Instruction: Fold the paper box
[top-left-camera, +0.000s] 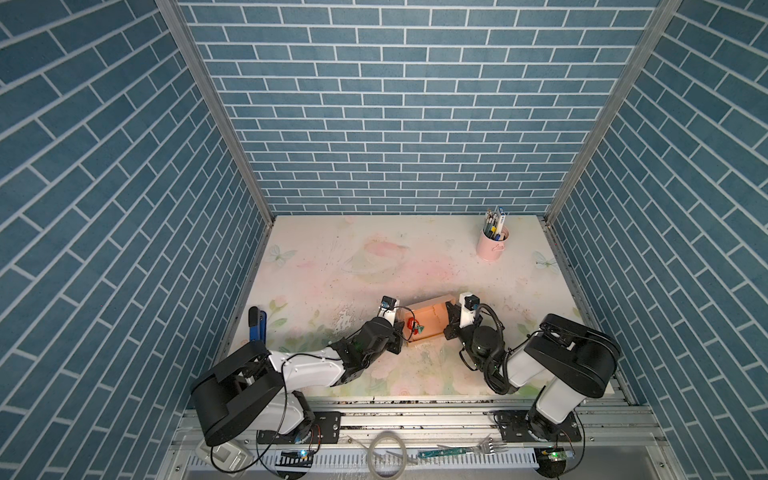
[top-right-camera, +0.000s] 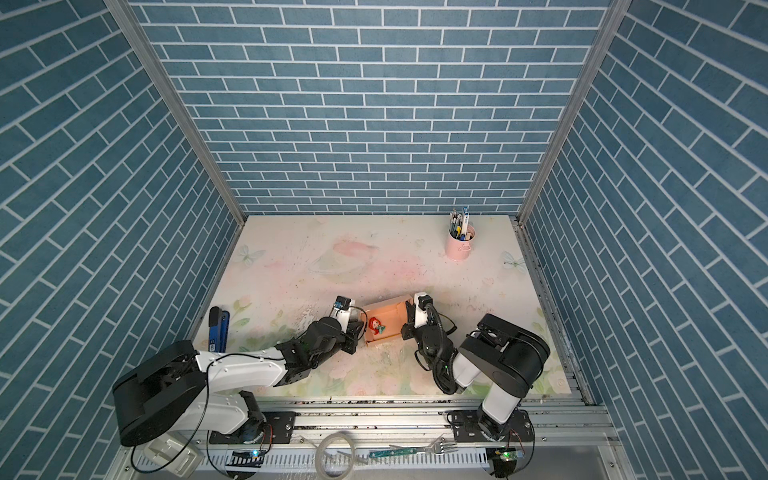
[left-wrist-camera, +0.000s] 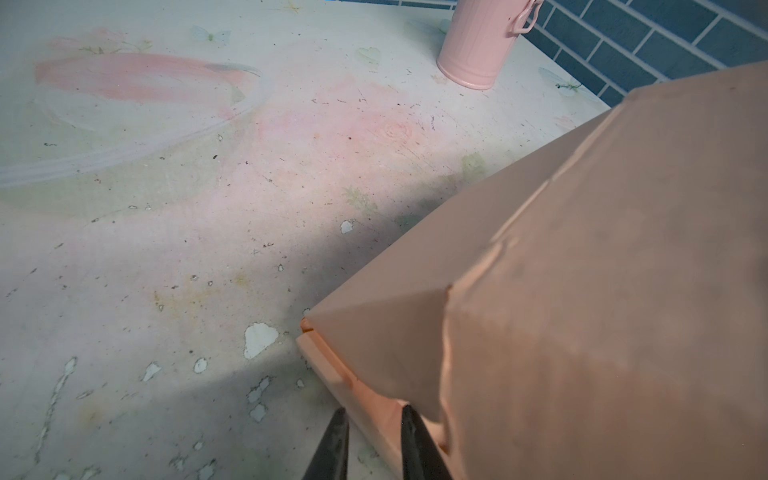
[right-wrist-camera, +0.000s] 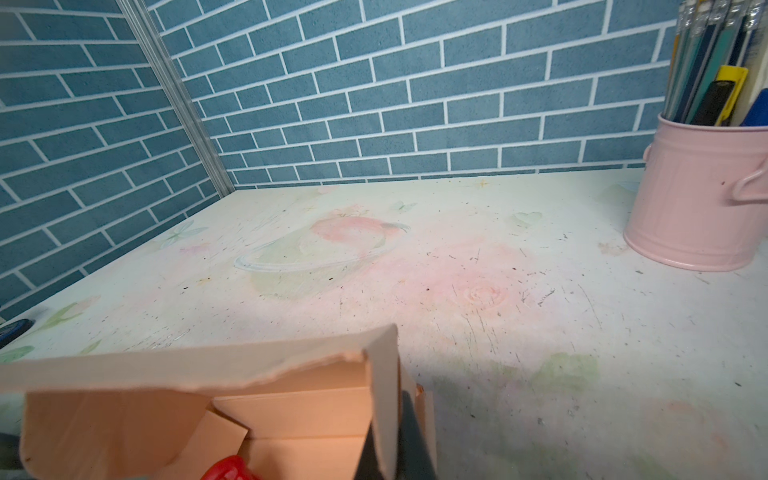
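Peach-orange thin-cardboard paper box (top-left-camera: 432, 318) sits toward 6 o'clock on the floral table (top-left-camera: 332, 270). Risk: thin end walls may tear or buckle if the arms pull apart. Left gripper (left-wrist-camera: 374, 411) is part open at its 9 o'clock wall; right gripper (right-wrist-camera: 386, 419) is clamped on its 3 o'clock wall. Pink pen cup (top-left-camera: 491, 245): 1 o'clock, well apart.

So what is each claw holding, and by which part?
Only one holds the peach-orange thin cardboard box: right claw pinches its right end wall, left claw is part open at its left end wall.
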